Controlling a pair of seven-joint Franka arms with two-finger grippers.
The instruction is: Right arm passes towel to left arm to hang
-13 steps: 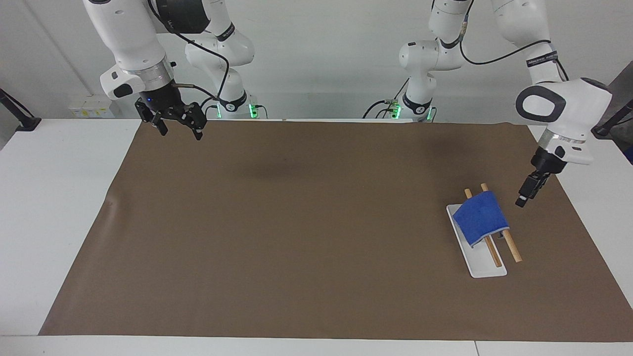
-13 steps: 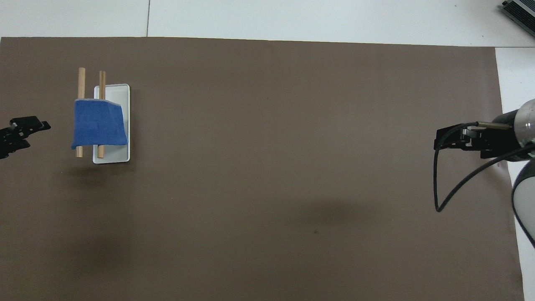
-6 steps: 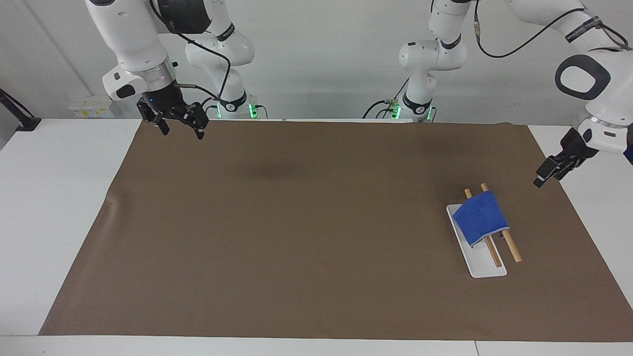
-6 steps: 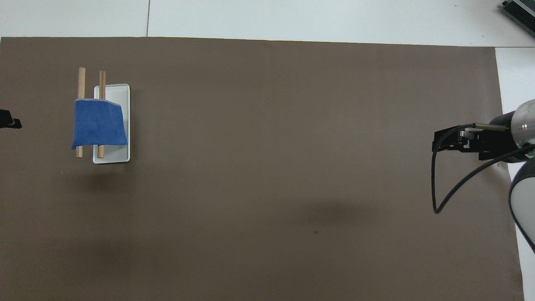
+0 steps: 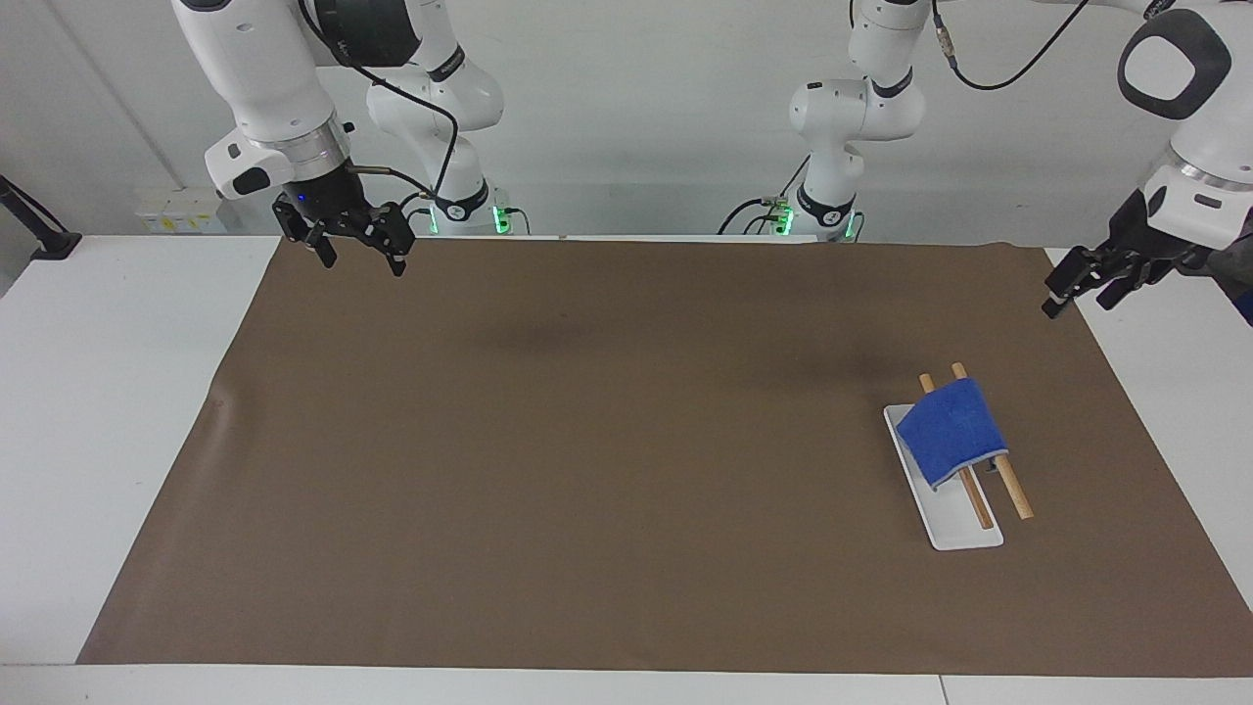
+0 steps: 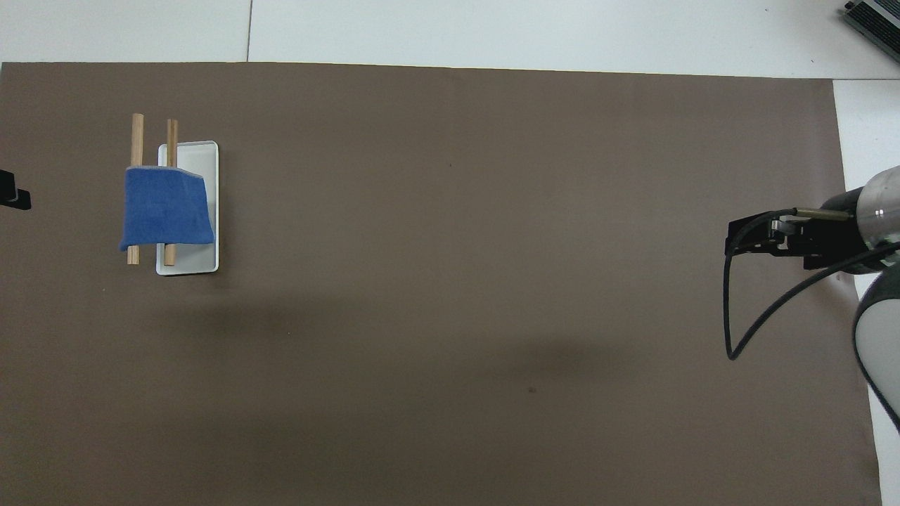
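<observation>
The towel is where you want it: draped over two wooden rods that stand on a white tray-like base, toward the left arm's end of the table. The blue cloth touches both rods and hangs down on the side over the base. As far as you can judge, the handover and the hanging are done, and what is left is only for the arms to settle.

The left gripper is up in the air over the brown mat's edge at its own end, well apart from the towel, its fingers spread and holding nothing. The right gripper, the one with the small blue light, hangs over the mat's edge at the right arm's end, fingers apart and empty too; that arm waits.

Under it all you have a brown mat covering most of a white table. A pale wall stands at the robots' end, with green lights glowing at both arm bases.
</observation>
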